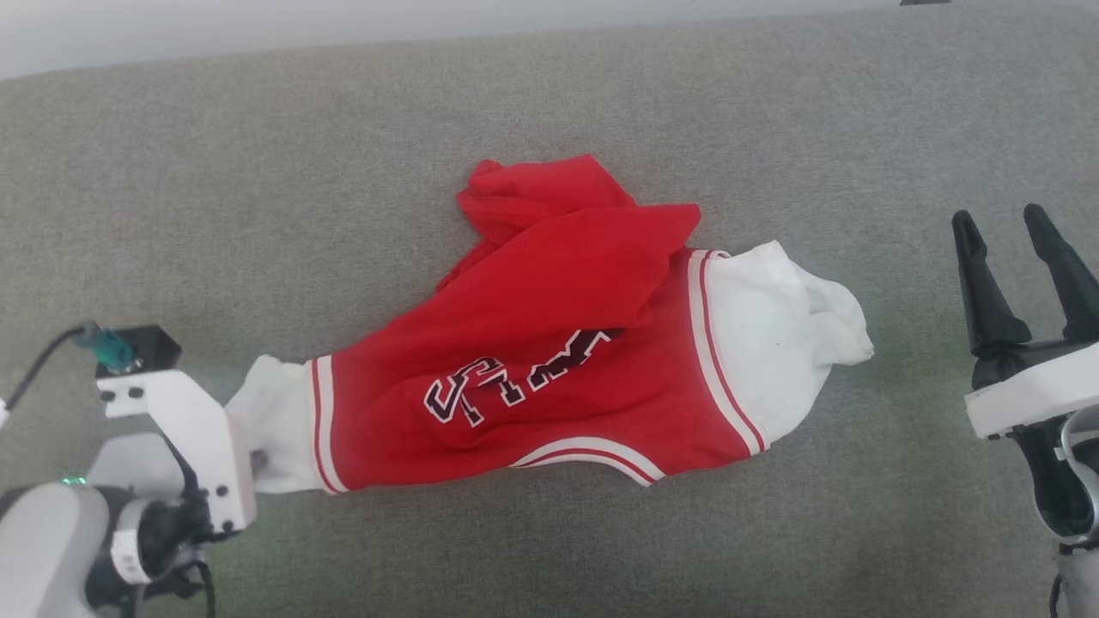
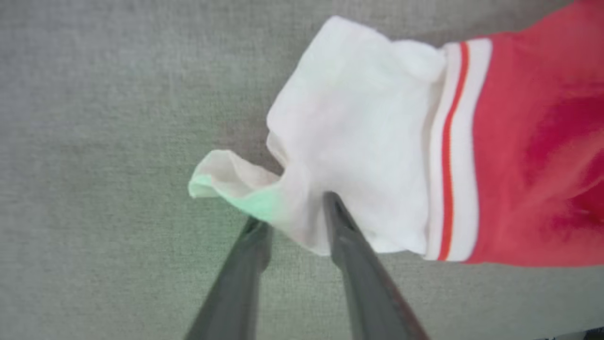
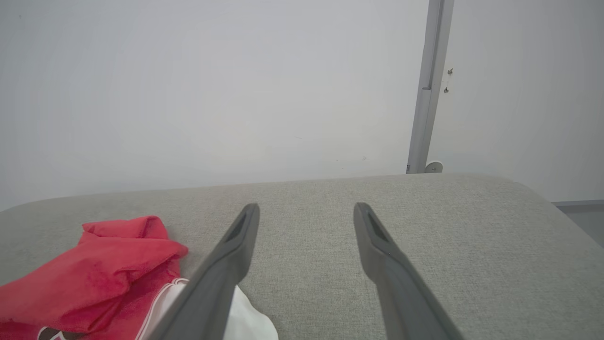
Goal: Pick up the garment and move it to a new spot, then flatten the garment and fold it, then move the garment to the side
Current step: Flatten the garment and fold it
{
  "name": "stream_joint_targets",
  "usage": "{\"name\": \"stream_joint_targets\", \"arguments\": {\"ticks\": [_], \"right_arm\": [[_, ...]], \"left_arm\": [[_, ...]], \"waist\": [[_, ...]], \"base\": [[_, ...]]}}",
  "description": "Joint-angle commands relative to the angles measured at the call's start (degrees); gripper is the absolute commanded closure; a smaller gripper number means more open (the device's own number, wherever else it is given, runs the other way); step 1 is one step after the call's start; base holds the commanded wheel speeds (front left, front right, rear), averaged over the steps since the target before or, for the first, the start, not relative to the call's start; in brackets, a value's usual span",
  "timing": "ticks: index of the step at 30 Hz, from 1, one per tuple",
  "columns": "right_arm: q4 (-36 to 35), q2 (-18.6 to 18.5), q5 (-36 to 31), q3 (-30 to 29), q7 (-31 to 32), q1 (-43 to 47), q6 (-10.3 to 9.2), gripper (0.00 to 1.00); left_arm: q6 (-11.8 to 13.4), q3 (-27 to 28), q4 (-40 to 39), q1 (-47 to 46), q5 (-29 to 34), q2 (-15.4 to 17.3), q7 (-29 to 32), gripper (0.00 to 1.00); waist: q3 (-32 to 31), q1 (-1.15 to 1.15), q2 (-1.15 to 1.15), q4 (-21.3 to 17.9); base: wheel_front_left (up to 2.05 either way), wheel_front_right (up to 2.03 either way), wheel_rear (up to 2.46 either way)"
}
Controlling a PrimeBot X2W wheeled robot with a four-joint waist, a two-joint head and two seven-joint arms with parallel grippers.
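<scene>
Red jersey knit, the garment (image 1: 558,343) lies crumpled across the middle of the grey upholstered surface (image 1: 258,172), stretched sideways. One white sleeve (image 1: 781,335) points toward my right. The other sleeve (image 2: 349,118) points toward my left, and the red hem end is bunched up at the far side. The black lettering (image 1: 515,378) is creased and partly folded under.

Handling, in my judgement: light, soft and limp. It will sag and drag from any single pinch and will not keep a shape. The striped trim bands look the firmest places to hold. A two-point hold, one at each sleeve seam, should spread it best.

Left gripper (image 2: 292,212): the arm sits low at the near left, its wrist turned so the fingers reach steeply down into the sleeve cuff. The fingers stand narrowly parted with the cuff edge lying between the tips. I judge there is no firm bite on it.

Right gripper (image 1: 1000,216): it waits at my right edge, just beside the right-hand sleeve and apart from it. Its fingers point away from me, spread wide and holding nothing.
</scene>
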Motion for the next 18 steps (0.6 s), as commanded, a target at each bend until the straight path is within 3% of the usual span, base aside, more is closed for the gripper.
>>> {"name": "stream_joint_targets", "arguments": {"ticks": [1, 8, 11, 18], "right_arm": [[-0.08, -0.23, 0.02, -0.29, -0.14, -0.32, -0.02, 0.0], [-0.58, -0.26, -0.15, -0.54, 0.42, -0.48, -0.02, 0.0], [-0.93, -0.62, 0.07, -0.23, 0.77, -0.74, -0.02, 0.0], [-1.37, -2.09, 1.51, 2.33, 3.83, -1.22, -0.02, 0.0]], "left_arm": [[-0.63, 0.06, 0.05, -1.5, 0.46, 1.05, 0.31, 0.0], [-2.23, -1.66, 0.69, -4.38, 2.01, 2.84, 2.02, 0.0], [-4.36, -3.4, 2.54, -6.2, 3.24, 3.62, 1.65, 0.0], [-8.94, -7.07, 12.29, -10.86, 4.78, 0.94, -1.08, 0.0]], "waist": [[0.04, 0.0, -0.01, 0.22], [0.32, 0.0, -0.01, 0.66], [0.8, 0.0, -0.01, 0.9], [2.42, 0.0, -0.01, 1.5]], "base": [[0.0, 0.0, 0.0], [0.0, 0.0, 0.0], [0.0, 0.0, 0.0], [0.0, 0.0, 0.0]]}}
